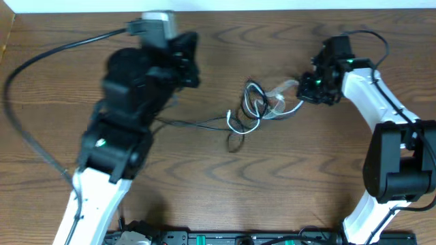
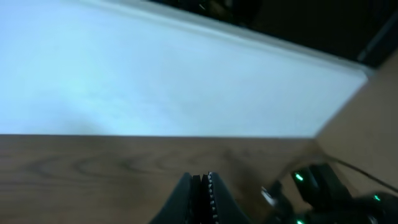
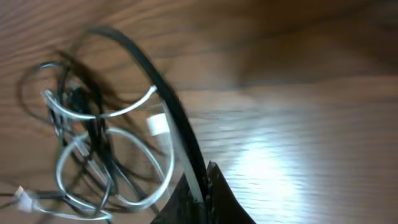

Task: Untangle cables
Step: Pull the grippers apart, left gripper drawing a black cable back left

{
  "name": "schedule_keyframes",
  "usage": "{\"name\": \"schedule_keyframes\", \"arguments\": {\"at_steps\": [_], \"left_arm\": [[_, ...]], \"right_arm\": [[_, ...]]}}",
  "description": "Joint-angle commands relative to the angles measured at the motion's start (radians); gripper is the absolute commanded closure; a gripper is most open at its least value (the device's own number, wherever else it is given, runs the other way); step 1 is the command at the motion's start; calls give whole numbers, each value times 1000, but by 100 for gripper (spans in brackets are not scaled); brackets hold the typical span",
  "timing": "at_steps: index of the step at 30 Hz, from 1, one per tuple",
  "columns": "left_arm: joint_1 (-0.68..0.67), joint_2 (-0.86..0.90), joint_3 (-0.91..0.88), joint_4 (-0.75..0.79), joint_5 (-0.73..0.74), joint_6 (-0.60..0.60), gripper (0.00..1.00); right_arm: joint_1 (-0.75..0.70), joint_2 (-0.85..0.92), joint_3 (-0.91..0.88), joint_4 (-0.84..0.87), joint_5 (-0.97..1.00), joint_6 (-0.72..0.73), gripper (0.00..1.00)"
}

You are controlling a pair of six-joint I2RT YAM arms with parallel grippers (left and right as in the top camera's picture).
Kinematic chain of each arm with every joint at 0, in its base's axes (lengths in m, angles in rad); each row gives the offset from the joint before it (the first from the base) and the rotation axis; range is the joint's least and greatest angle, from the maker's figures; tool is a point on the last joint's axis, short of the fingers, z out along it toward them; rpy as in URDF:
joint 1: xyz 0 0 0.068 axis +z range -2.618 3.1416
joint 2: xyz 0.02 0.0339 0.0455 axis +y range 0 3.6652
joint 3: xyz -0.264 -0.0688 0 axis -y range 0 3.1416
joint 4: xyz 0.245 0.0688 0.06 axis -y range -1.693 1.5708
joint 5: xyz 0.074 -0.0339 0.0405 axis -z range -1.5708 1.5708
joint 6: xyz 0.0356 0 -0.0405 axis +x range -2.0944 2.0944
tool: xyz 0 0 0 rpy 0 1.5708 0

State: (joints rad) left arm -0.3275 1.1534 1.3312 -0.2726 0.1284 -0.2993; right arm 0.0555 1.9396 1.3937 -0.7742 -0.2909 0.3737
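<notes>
The cables lie in one tangled bundle (image 1: 257, 103) at the table's centre. The black cable (image 1: 197, 124) trails left from it toward my left arm's base. The white cable (image 1: 235, 122) loops at the bundle's lower left. My right gripper (image 1: 304, 90) is at the bundle's right edge. In the right wrist view it (image 3: 202, 186) is shut on a black strand (image 3: 155, 81) and a white strand (image 3: 124, 112), which run into the jaws. My left gripper (image 1: 191, 68) is raised at the upper left, apart from the bundle. In the left wrist view its jaws (image 2: 202, 186) are shut with nothing seen between them.
A thick black arm wire (image 1: 27, 68) curves along the table's left side. A white wall (image 2: 155, 81) borders the far edge. A power strip (image 1: 204, 238) lies at the front edge. The right arm (image 2: 323, 193) with green lights shows in the left wrist view.
</notes>
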Motion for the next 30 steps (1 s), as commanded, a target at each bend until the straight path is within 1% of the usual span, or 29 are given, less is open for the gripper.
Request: {"name": "schedule_keyframes", "arguments": {"at_steps": [1, 4, 9, 13, 17, 19, 24, 28, 30], "left_arm": [[66, -6, 24, -36, 6, -14, 92], [101, 10, 24, -89, 72, -17, 93], [94, 87, 24, -157, 150, -16, 93], [78, 163, 24, -167, 184, -17, 93], [43, 234, 24, -164, 204, -8, 92], [19, 274, 24, -164, 204, 16, 85], [-40, 365, 24, -155, 205, 49, 60], [-85, 428, 24, -129, 205, 103, 48], [-109, 460, 24, -113, 204, 122, 43]], "right_arm": [[-32, 4, -3, -13, 31, -43, 99], [-55, 3, -3, -16, -2, -93, 99], [-57, -6, 1, -19, -235, -277, 99], [-51, -58, 21, -47, -332, -328, 99], [-51, -150, 25, -55, -377, -331, 99], [-51, -204, 25, -54, -383, -330, 99], [-51, -317, 25, -57, -382, -330, 99], [-52, -364, 25, -58, -382, -330, 99], [-52, -365, 25, -61, -382, -330, 99]]}}
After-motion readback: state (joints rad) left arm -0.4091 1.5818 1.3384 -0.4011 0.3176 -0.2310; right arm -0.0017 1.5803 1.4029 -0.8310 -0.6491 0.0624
